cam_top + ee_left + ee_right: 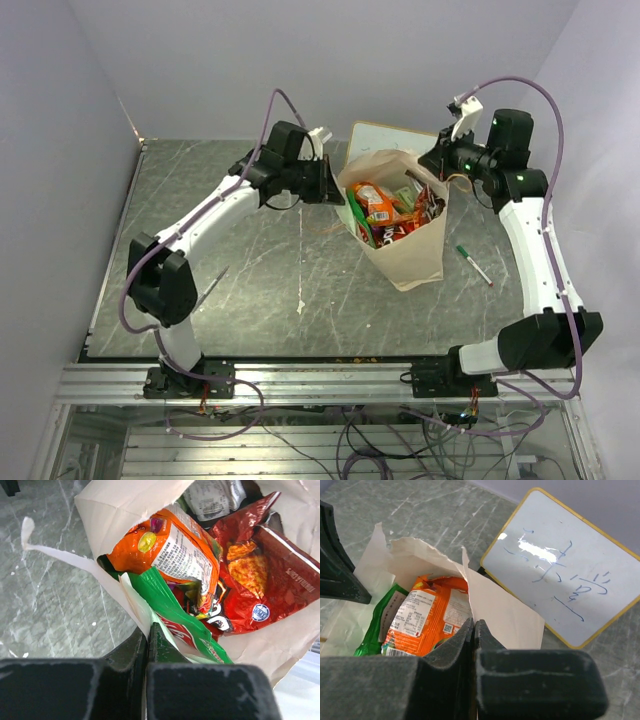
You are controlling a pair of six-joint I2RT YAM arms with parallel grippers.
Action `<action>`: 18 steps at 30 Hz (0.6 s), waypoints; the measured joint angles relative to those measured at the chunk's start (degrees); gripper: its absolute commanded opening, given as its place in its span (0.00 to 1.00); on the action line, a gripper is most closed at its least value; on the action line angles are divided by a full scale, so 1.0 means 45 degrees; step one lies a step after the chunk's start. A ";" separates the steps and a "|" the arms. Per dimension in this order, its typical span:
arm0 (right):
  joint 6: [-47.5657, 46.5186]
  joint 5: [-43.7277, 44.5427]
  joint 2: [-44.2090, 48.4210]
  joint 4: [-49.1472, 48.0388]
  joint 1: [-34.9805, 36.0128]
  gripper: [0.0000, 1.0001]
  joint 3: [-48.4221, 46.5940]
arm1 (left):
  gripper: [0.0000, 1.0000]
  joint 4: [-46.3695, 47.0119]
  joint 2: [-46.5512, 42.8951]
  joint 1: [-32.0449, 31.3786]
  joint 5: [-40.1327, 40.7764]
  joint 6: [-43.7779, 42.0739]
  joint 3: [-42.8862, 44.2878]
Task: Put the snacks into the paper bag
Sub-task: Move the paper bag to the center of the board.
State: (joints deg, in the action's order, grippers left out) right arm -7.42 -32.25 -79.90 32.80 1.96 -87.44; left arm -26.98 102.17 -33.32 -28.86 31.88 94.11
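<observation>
The paper bag [412,257] stands upright mid-table with its mouth open. Several snacks sit inside: an orange packet [170,555], a red packet [262,580] and a green packet [172,611], with a grey-white one behind them. My left gripper [148,636] is shut on the bag's left rim [131,600], and the paper runs between its fingers. My right gripper [473,628] is shut on the opposite rim [505,615], above the orange packet [420,615]. From above, the left gripper [334,185] and right gripper [438,160] flank the bag's mouth.
A yellow-framed whiteboard [565,565] stands just behind the bag, also seen from above [375,133]. A green-capped pen [474,265] lies right of the bag. A thin pen [300,303] lies on the marble table [200,200] in front. Walls close in on both sides.
</observation>
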 measured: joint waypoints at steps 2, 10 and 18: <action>0.0131 -0.0146 -0.0126 -0.0102 0.0117 0.00 -0.0097 | 0.07 -0.0359 -0.0335 0.0136 0.0010 -0.0010 0.0000; 0.0704 -0.0083 -0.1098 -0.0563 0.2006 0.00 -0.0656 | 0.07 -0.1205 -0.2633 0.1229 0.0087 -0.0180 -0.0277; 0.1617 0.0282 -0.3279 -0.1127 0.3585 0.00 -0.2229 | 0.07 -0.1802 -0.3905 0.2662 0.0636 -0.0821 -0.0486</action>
State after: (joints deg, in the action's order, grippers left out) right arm -0.14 -30.98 -94.65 27.73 18.09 -97.47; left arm -35.09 84.60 -21.34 -26.00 28.18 91.92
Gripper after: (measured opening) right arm 0.010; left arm 0.088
